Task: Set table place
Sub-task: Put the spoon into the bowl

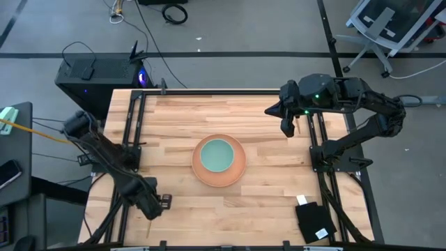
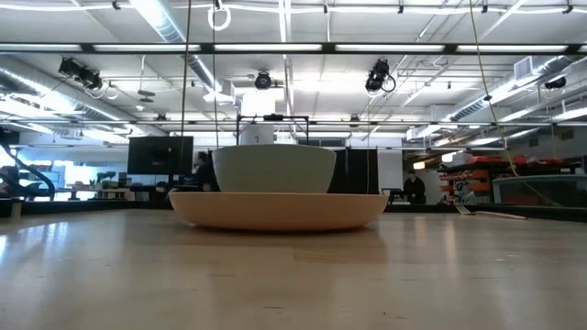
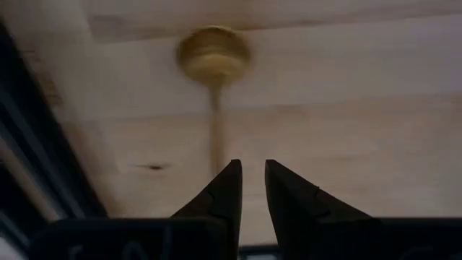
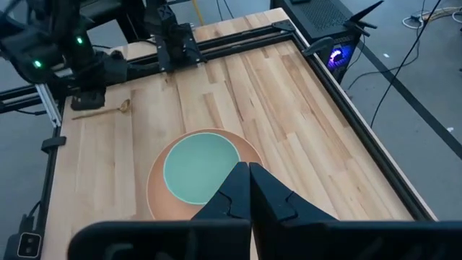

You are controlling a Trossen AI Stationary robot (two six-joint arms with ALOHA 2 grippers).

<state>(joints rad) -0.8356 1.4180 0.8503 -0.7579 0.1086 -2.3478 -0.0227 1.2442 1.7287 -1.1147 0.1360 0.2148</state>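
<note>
The salmon-orange plate (image 1: pixel 237 176) lies flat at the table's middle, with the pale teal bowl (image 1: pixel 217 155) standing in it; both also show in the low view (image 2: pixel 275 209) and the right wrist view (image 4: pixel 201 170). The gold spoon (image 3: pixel 214 58) lies flat on the wood by the near left corner. My left gripper (image 3: pixel 251 170) hovers over the spoon's handle end with a narrow gap between its fingers; the handle (image 3: pixel 216 130) runs up to one fingertip, outside the gap. My right gripper (image 1: pixel 287 129) is shut and empty at the far right. The fork lies at the table's far right, partly under my right arm.
A black pouch with a white tag (image 1: pixel 315 222) lies at the near right corner. Black rails (image 1: pixel 134 132) run along the table's left and right sides. Bare wood surrounds the plate (image 4: pixel 267 94).
</note>
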